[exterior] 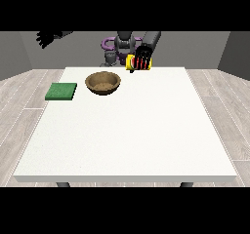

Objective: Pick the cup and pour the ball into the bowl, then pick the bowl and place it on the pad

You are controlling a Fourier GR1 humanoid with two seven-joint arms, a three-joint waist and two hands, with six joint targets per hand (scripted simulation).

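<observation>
Pour step: hand at the view's right (144, 57) is curled round yellow cup (132, 63).
Next: tip cup over brown bowl (103, 82); green pad (61, 91) waits at left; other hand (45, 38) up, fingers spread.

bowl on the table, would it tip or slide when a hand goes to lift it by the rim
The bowl looks wide and low, so it probably resists tipping. Its wooden look suggests it is stiff, not floppy. Sitting on the smooth white table, it may slide if nudged sideways before being lifted.

I see a wood-look matt brown bowl (103, 82), a rough, cloth-like green pad (61, 91), a smooth glossy yellow cup (132, 63), and a matt white table (146, 130).
</observation>
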